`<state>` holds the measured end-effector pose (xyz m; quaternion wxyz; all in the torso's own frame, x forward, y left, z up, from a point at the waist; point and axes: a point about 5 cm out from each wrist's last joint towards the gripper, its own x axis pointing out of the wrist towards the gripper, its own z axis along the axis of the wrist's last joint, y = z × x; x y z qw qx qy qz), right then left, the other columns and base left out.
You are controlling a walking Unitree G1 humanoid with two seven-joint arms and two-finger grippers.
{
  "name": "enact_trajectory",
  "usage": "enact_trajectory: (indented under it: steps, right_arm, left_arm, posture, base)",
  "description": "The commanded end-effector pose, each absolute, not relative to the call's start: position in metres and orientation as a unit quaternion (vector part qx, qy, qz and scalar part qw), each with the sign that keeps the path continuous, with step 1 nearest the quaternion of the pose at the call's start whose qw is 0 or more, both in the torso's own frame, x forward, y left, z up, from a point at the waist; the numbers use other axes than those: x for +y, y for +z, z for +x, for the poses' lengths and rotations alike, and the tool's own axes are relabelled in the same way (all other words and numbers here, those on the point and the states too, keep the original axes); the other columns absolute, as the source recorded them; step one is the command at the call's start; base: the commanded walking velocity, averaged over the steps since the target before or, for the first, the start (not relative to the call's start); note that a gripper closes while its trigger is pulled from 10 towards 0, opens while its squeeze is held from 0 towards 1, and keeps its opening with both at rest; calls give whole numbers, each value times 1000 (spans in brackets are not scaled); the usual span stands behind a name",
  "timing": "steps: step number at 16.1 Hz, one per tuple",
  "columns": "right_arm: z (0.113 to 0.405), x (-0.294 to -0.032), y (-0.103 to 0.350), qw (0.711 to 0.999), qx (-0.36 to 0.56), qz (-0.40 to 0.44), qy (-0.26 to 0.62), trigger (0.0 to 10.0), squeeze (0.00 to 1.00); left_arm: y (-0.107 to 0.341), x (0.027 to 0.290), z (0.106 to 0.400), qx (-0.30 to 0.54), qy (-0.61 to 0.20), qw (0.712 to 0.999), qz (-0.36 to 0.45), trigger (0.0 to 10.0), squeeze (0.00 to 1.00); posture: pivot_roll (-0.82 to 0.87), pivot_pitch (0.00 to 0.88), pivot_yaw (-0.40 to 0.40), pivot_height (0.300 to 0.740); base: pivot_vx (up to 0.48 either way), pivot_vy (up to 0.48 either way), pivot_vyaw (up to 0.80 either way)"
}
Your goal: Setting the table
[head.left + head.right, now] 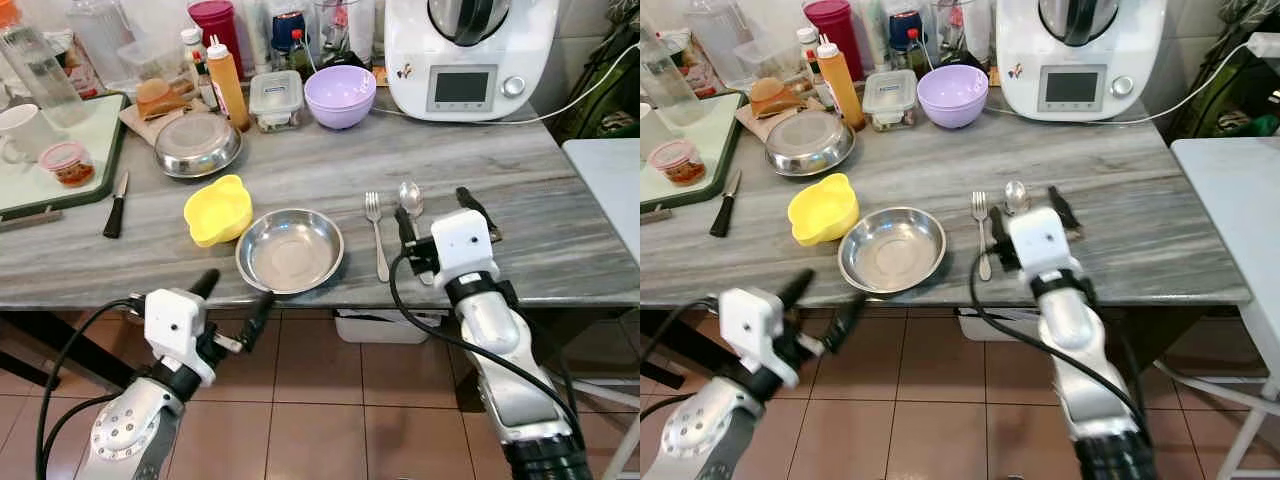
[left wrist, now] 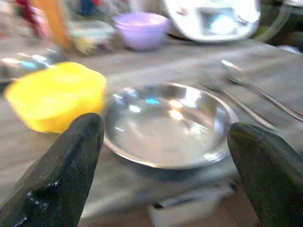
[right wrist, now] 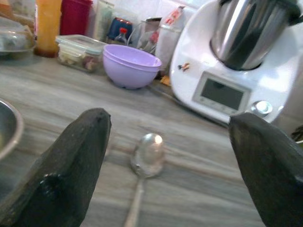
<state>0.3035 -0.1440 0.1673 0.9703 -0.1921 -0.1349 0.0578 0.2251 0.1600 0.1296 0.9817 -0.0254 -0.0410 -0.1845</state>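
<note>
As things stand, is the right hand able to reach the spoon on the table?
Probably yes. The right hand hangs open just above the spoon, which lies between its fingers. The fork lies beside it, apart.

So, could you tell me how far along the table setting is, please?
Laid already: a steel bowl near the table's front edge, a fork to its right, and a spoon beside the fork. The right end effector hovers open over the spoon; the left end effector is open before the bowl. The knife lies far left, unplaced.
</note>
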Motion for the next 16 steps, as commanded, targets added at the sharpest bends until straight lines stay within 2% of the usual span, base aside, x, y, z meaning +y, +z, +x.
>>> enact_trajectory:
  steps: [1, 2, 6, 12, 16]
  right_arm:
    - [299, -145, 171, 968, -149, -196, 53, 10000, 1000]
    - [297, -147, 168, 973, -136, -181, 51, 10000, 1000]
    - [295, -143, 168, 972, -137, -179, 63, 10000, 1000]
    - [294, -139, 165, 974, -126, -165, 89, 10000, 1000]
    - [295, -137, 164, 976, -120, -157, 93, 10000, 1000]
  left_arm:
    - [130, 166, 230, -47, -134, 990, -16, 10000, 0]
    - [128, 168, 236, -44, -86, 995, 2, 10000, 0]
    - [126, 180, 238, -45, 11, 998, 49, 10000, 0]
    - [119, 198, 227, -30, 61, 995, 75, 10000, 0]
    - [117, 189, 229, -25, 48, 996, 72, 10000, 0]
  posture:
    - [-63, 89, 84, 740]
    - [-63, 86, 82, 740]
    - [-53, 79, 70, 740]
    - [-38, 85, 59, 740]
    - [-42, 86, 63, 740]
  base:
    - [0, 0, 0]
    - [0, 0, 0]
    - [0, 0, 0]
    - [0, 0, 0]
    - [0, 0, 0]
